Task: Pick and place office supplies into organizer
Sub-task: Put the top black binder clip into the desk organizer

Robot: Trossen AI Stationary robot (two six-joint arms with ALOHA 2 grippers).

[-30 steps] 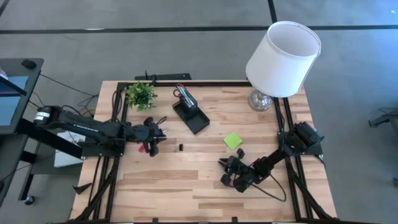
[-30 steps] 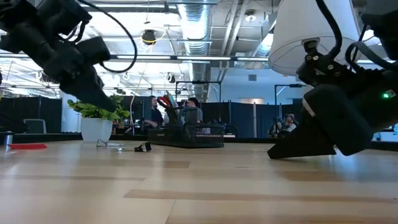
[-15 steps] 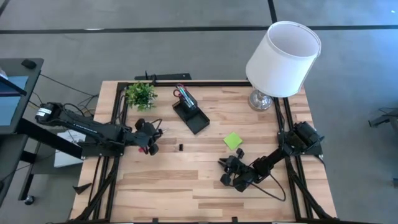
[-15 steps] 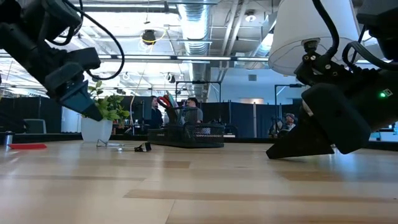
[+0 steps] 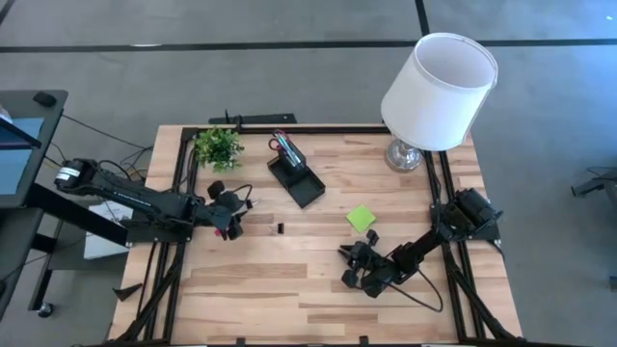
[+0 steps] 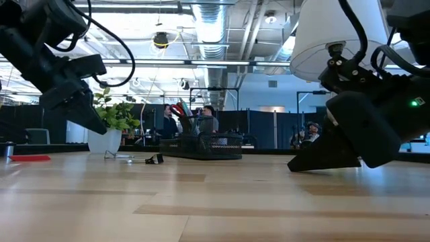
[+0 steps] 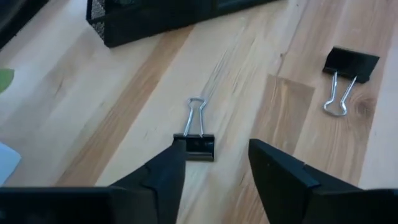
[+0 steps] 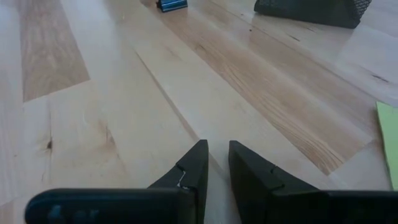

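Note:
The black mesh organizer (image 5: 297,177) stands at the table's far middle, with red-handled scissors and pens (image 5: 282,145) upright in its cup. A black binder clip (image 7: 199,144) lies flat on the wood, silver handles pointing away. My left gripper (image 7: 217,147) is open just short of it, a finger on either side, touching nothing. A second binder clip (image 7: 348,65) lies farther off. A lime-green sticky-note pad (image 5: 362,218) lies right of centre. My right gripper (image 8: 218,157) rests low near the table's near right, its fingers a narrow gap apart with nothing between them.
A white-shaded lamp (image 5: 439,89) stands at the far right corner and a small potted plant (image 5: 218,146) at the far left. A small red thing (image 6: 27,158) lies near the left arm. A blue bit (image 8: 171,5) lies ahead of my right gripper.
My left gripper has drawn back a little toward the table's left edge and has opened. The binder clips and the organizer have stayed where they were.

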